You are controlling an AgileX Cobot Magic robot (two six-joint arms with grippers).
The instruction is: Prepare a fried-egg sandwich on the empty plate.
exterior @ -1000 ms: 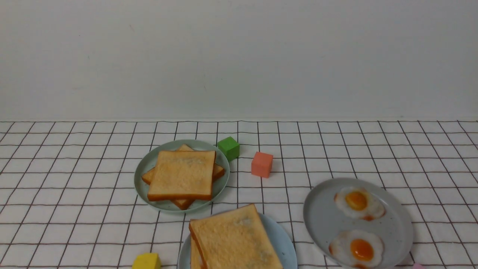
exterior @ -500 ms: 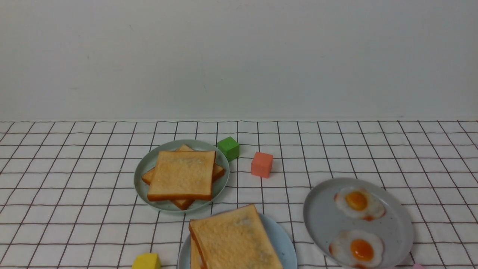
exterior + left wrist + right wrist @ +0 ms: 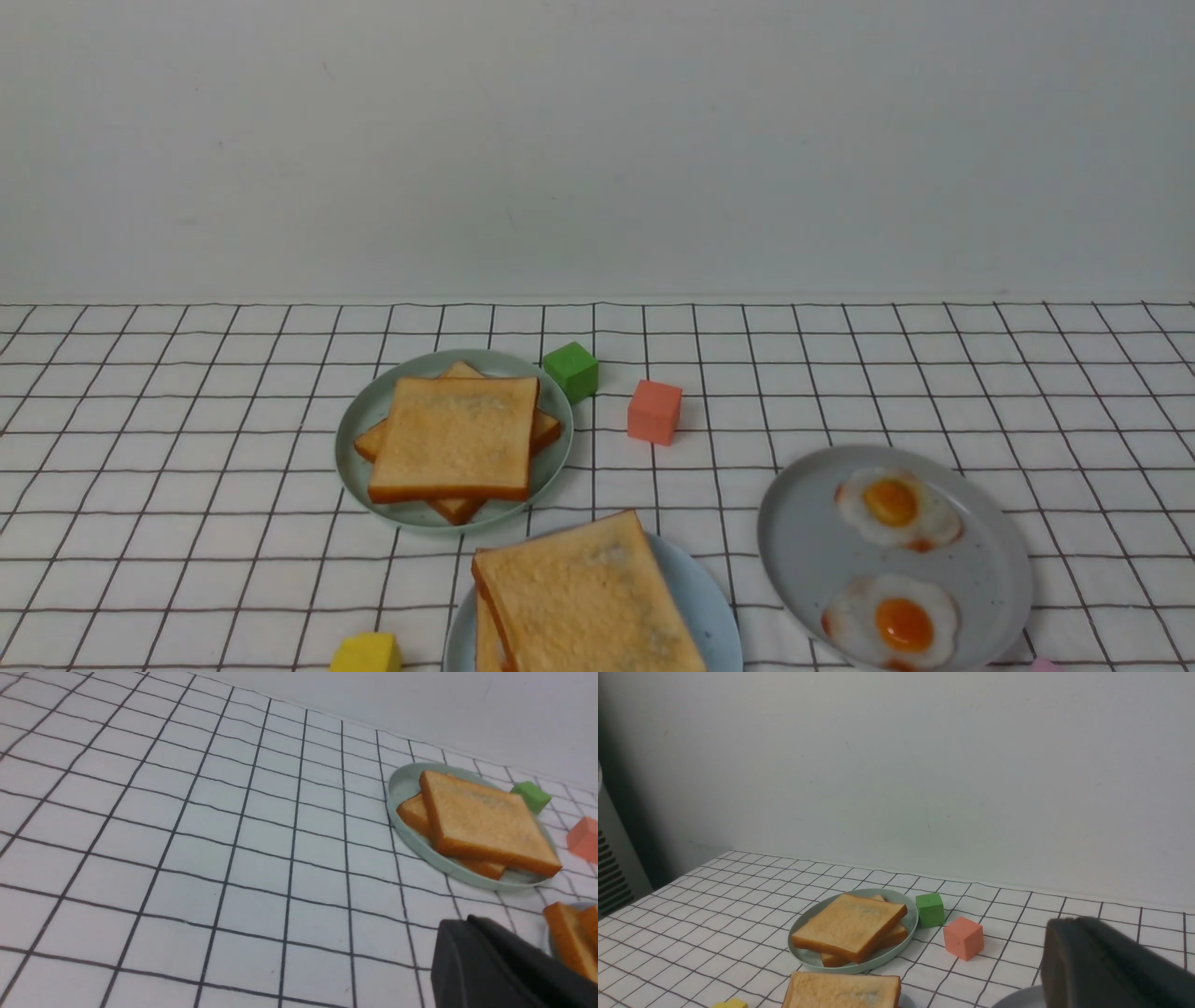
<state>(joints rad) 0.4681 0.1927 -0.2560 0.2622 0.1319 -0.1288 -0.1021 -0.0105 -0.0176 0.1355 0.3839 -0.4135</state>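
**Mia:** Closest to the robot sits the pale blue plate (image 3: 714, 597). The sandwich (image 3: 583, 597) lies on it, with the toast on top. The egg inside is hidden, so nobody can tell if it sits in the middle.

**Ben:** What could go wrong there?

**Mia:** The top toast looks a bit crooked and hangs near the plate's rim. A bump from an arm could slide it off onto the bench (image 3: 187, 523).

**Ben:** Where are the arms?

**Mia:** The front view shows none. Each wrist view shows only a dark bit of its own gripper: the left gripper (image 3: 495, 966) and the right gripper (image 3: 1106, 966). Both have their fingers together, holding nothing.

**Ben:** And the yellow block (image 3: 366, 652)?

**Mia:** It is just beside the blue plate. A low arm could knock it into the plate.

**Ben:** Next?

**Mia:** On the right, the grey speckled plate (image 3: 803, 551) holds two fried eggs (image 3: 894, 509). The near egg lies close to the rim, so a push might flip it out.

**Ben:** Farther back?

**Mia:** The green plate (image 3: 359, 420) has a stack of toast (image 3: 456, 434), turned unevenly. It could topple if nudged. To its right are a green cube (image 3: 571, 370) and an orange cube (image 3: 654, 410), well apart from the sandwich.
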